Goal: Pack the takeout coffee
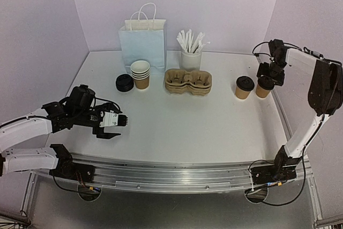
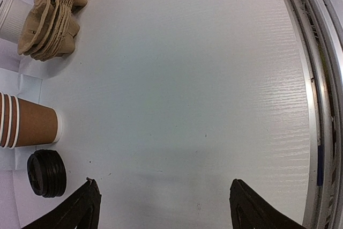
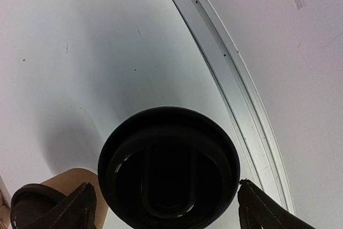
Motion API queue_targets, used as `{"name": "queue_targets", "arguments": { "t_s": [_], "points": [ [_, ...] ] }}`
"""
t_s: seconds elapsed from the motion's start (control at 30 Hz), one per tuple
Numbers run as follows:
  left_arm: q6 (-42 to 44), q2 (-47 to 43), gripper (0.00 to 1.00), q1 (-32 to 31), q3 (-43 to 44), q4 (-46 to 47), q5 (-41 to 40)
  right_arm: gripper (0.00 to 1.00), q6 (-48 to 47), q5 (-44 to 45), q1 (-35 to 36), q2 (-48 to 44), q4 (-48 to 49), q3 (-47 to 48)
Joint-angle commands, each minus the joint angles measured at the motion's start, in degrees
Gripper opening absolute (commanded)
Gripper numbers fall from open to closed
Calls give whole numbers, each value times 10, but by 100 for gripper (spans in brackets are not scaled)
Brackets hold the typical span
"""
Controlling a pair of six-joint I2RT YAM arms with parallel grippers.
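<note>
Nearest, at 8 o'clock on the table: left pincer, hovering low over bare white surface, spread wide, nothing between the fingers.

Farther back, at 3 o'clock and close to the right edge: right pincer, pointing down over a lidded cup. Spread wide to either side of the round black lid, with a thin gap showing at one finger and contact at the other not clear. Cup upright, brown body below the lid.

Just beside it, at its 9 o'clock: second lidded cup, upright on the table, apart from the first and clear of both pincers.

At 10 o'clock: stack of black lids, flat on the table. Just beside that, at its 3 o'clock: stack of open cups, brown with white rims, nested and upright.

At 12 o'clock, around mid-table: carrier trays, brown pulp, nested flat.

Farthest, near the back wall: white holder of sticks behind the trays. At its 9 o'clock: pale blue bag, upright, white handles up, directly behind the open cups.
</note>
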Motion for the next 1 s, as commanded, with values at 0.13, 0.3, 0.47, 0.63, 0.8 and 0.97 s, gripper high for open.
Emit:
{"name": "queue_targets", "arguments": {
  "t_s": [0.13, 0.3, 0.47, 0.63, 0.8, 0.97],
  "points": [
    [-15, -3, 82, 1, 29, -1, -2, 89, -32, -9, 7, -43, -50, 91],
    [-47, 1, 82, 1, 47, 8, -12, 84, -15, -23, 40, -81, -67, 126],
    [-158, 30, 83, 3, 102, 44, -53, 82, 19, -22, 112, -114, -74, 142],
    [-258, 78, 83, 22, 220, 30, -68, 81, 62, -54, 176, -127, -72, 146],
    [-298, 210, 84, 106, 416, -26, -13, 80, 74, -104, 225, -134, -52, 150],
    [-291, 343, 91, 182, 612, -19, 14, 80, 83, -119, 245, -152, -37, 134]
  ]
}}
